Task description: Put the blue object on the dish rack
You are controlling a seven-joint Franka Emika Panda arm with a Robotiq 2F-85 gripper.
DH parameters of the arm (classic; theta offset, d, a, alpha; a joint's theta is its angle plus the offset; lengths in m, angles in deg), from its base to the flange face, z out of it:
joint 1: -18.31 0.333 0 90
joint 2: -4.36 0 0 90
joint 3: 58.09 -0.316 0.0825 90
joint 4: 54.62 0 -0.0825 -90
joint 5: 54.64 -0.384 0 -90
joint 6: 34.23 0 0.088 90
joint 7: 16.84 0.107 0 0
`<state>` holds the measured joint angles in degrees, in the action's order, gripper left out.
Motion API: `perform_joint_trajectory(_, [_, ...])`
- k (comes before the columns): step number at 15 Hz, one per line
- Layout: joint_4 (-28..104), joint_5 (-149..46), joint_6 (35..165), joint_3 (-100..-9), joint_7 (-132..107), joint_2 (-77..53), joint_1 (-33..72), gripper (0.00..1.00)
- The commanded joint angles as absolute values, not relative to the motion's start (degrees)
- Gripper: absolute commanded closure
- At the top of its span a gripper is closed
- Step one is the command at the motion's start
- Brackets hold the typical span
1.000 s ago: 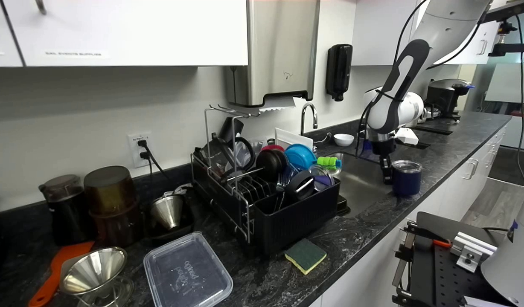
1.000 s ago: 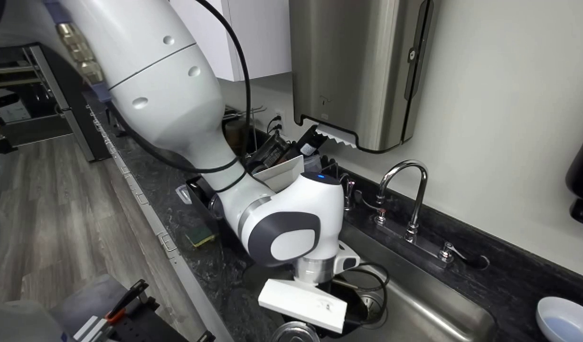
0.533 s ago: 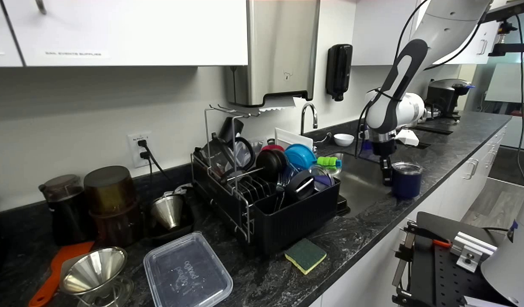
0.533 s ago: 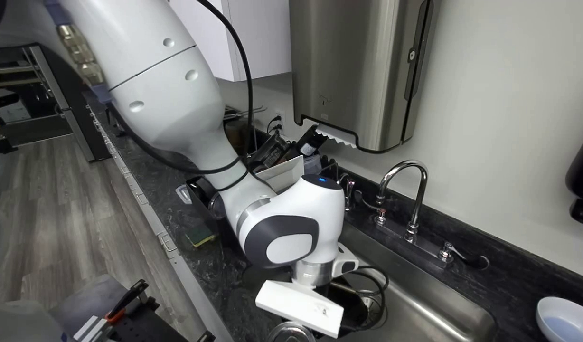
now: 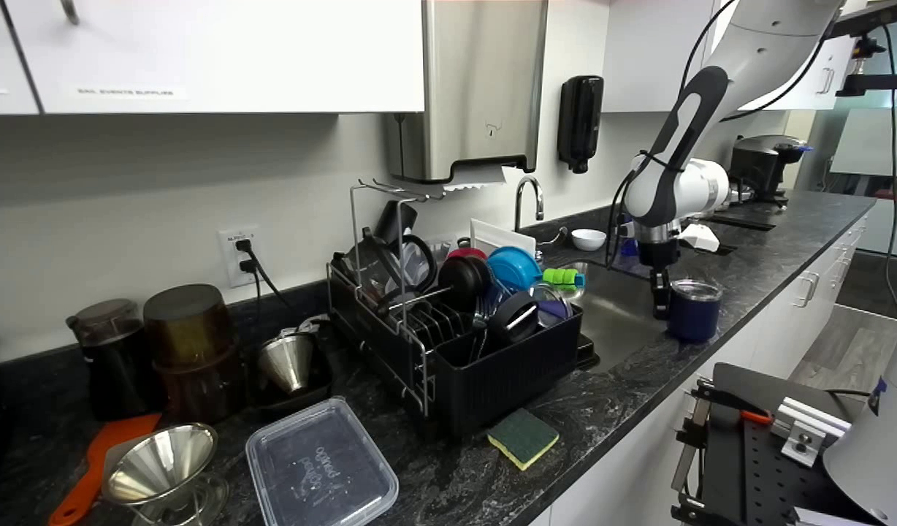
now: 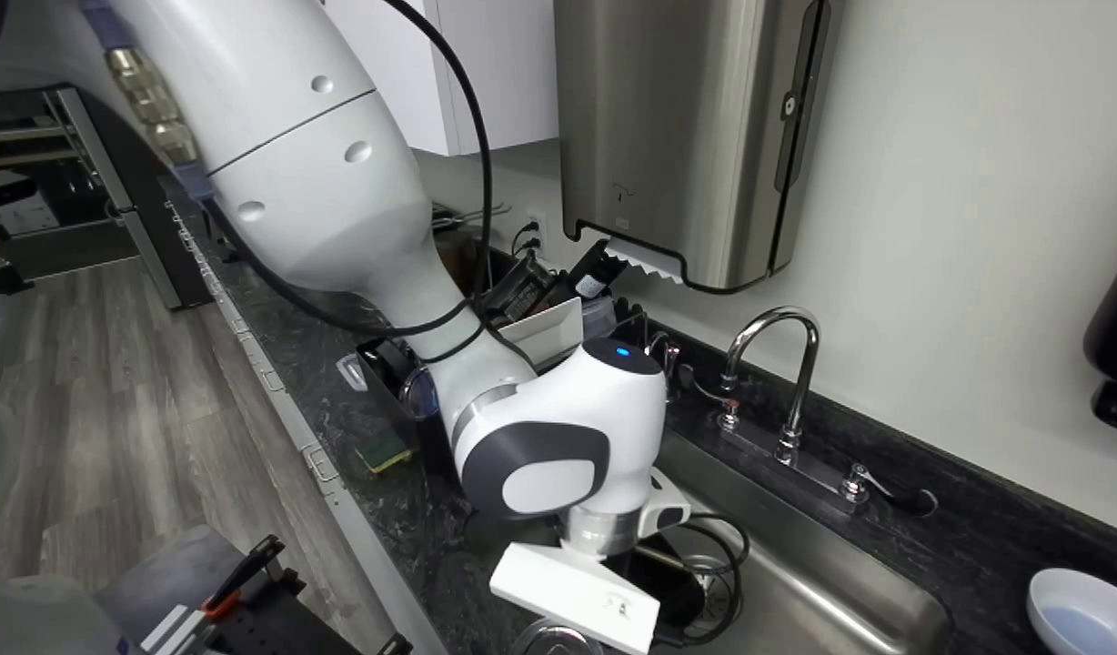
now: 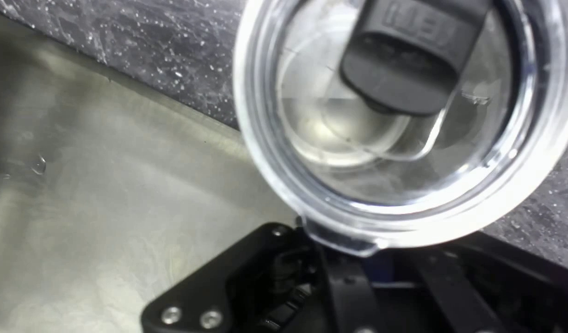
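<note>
The blue object is a navy-blue cup [image 5: 693, 314] with a clear lid, upright at the counter's front strip beside the sink. In an exterior view its lid [image 6: 558, 640] just shows at the bottom edge. The wrist view looks down on the lid [image 7: 358, 217], which fills much of the picture. My gripper [image 5: 660, 308] points down at the cup's sink side. In the wrist view navy blue shows between its fingers, and it is shut on the cup. The lid hides the fingertips. I cannot tell whether the cup's base touches the counter. The black dish rack [image 5: 507, 387] stands beyond the sink, crowded with dishes.
The steel sink [image 5: 616, 307] lies between cup and rack, with a faucet [image 6: 800, 382] at its back. A light-blue bowl [image 5: 513, 267] and green item [image 5: 562, 277] stick up from the rack. A sponge [image 5: 523, 438] and lidded container [image 5: 321, 467] lie in front. A paper towel dispenser [image 5: 485, 88] hangs above.
My gripper and the cup have shifted together by a small amount, slightly left and lower in an exterior view, towards the rack. The other things have not moved.
</note>
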<state>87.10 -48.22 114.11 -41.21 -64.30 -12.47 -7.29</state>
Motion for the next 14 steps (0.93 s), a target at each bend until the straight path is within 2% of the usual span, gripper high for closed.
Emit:
perform_joint_trajectory(1, [88.71, -49.03, 116.36, -41.95, -66.56, -11.38, -8.46, 0.96])
perform_joint_trajectory(6, [89.62, -48.07, 117.85, -41.55, -66.52, -11.29, -8.26, 0.96])
perform_joint_trajectory(7, [89.76, -47.99, 118.27, -41.52, -66.6, -11.34, -8.3, 0.83])
perform_joint_trajectory(8, [89.9, -47.89, 118.64, -41.48, -66.57, -11.32, -8.28, 0.59])
perform_joint_trajectory(10, [90.4, -47.8, 119.67, -41.49, -66.8, -11.37, -8.36, 0.56])
perform_joint_trajectory(14, [91.44, -47.01, 121.34, -41.14, -66.79, -11.23, -8.15, 0.29])
